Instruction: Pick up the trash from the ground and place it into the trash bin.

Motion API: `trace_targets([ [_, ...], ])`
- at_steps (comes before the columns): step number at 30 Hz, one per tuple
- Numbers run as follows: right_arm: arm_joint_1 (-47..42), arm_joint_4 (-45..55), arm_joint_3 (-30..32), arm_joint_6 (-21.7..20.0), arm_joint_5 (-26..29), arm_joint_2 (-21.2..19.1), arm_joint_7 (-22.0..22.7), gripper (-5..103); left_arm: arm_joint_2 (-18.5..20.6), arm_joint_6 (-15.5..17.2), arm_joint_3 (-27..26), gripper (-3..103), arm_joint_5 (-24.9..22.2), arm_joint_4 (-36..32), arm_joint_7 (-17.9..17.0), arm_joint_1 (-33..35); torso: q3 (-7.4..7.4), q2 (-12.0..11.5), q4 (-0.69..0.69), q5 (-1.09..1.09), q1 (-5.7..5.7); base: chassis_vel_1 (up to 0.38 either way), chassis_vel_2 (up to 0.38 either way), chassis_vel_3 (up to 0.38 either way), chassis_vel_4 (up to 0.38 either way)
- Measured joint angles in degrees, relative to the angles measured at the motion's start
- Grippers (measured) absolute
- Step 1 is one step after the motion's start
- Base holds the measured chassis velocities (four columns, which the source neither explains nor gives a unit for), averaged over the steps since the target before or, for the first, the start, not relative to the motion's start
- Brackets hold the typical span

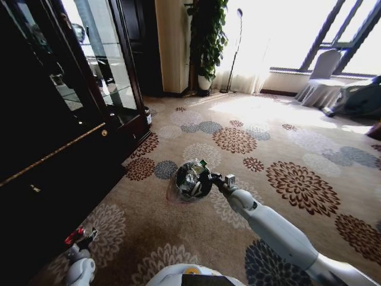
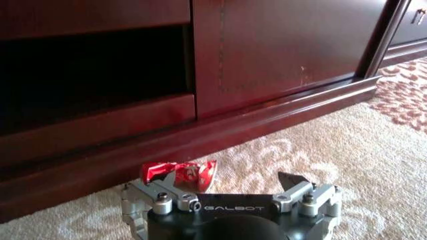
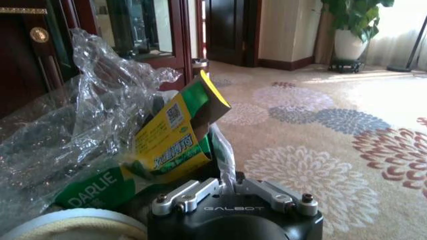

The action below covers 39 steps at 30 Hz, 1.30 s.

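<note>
head view: reaching out with the right arm, right hand [image 1: 209,177] poised at the rim of the trash bin [image 1: 189,182], a small round bucket with a crinkly liner standing on the flowered carpet [image 1: 280,155] in front of the dark wooden cabinet [image 1: 53,149]. holding the bin by its liner, a green box lying inside. reaching the left hand [image 1: 80,238] low by the cabinet base, a small red piece showing just beyond its tip. judging the step in hand as the pick-up: left hand going for the red piece, not yet closed. next move probably calling for closing the left hand on the red piece, the right keeping hold of the bin.

left wrist view: hovering the left hand [image 2: 230,182] just above the carpet beside the cabinet's plinth [image 2: 267,120], fingers spread wide apart. facing a crumpled red piece [image 2: 177,172] on the carpet just beyond the fingers, not clamped between the two.

right wrist view: pinching the clear plastic liner of the bin in the right hand [image 3: 227,192], fingers drawn close together on its edge. the green-and-yellow box, printed "darlie", resting in the bin just beside it.

room: spreading beige carpet with brown and blue flower medallions, sunlit ahead; standing a potted plant [image 1: 208,42] and floor lamp [image 1: 233,50] by the curtained window, a covered chair [image 1: 321,80] farther right.
</note>
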Motion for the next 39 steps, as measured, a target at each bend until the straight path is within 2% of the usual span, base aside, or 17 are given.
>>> trace_targets([
  [4, 0.0, 0.0, 0.02, 0.0, 0.0, -0.06, 0.01, 1, -0.03, -0.02, 0.05, 100, 0.05, -0.02, 0.02, 0.02, 0.0, 0.0, -0.05, 0.04, 0.0, -0.044, -0.032, 0.016, 0.041],
  [7, 0.0, -0.01, 0.05, 0.0, 0.0, -0.1, 0.04, 1, -0.06, -0.02, 0.09, 100, 0.06, -0.08, 0.03, 0.04, 0.0, 0.0, -0.09, -0.02, 0.0, -0.056, -0.069, 0.011, 0.038],
  [16, 0.02, -0.01, 0.05, 0.0, 0.05, -0.05, 0.02, 1, -0.05, -0.04, 0.09, 100, 0.07, -0.2, 0.03, 0.08, 0.0, 0.0, -0.01, 0.01, 0.0, -0.007, -0.008, -0.001, 0.001],
  [20, 0.02, -0.02, 0.05, 0.0, 0.06, -0.06, 0.03, 1, -0.05, -0.04, 0.11, 100, 0.08, -0.26, 0.03, 0.07, 0.0, 0.0, -0.05, -0.01, 0.0, 0.0, 0.0, 0.0, 0.0],
  [39, 0.03, -0.05, 0.03, -0.01, 0.07, -0.05, 0.03, 1, -0.06, -0.03, 0.11, 100, 0.06, -0.34, 0.01, 0.1, 0.0, 0.0, -0.03, -0.01, 0.0, 0.0, 0.0, 0.0, 0.0],
])
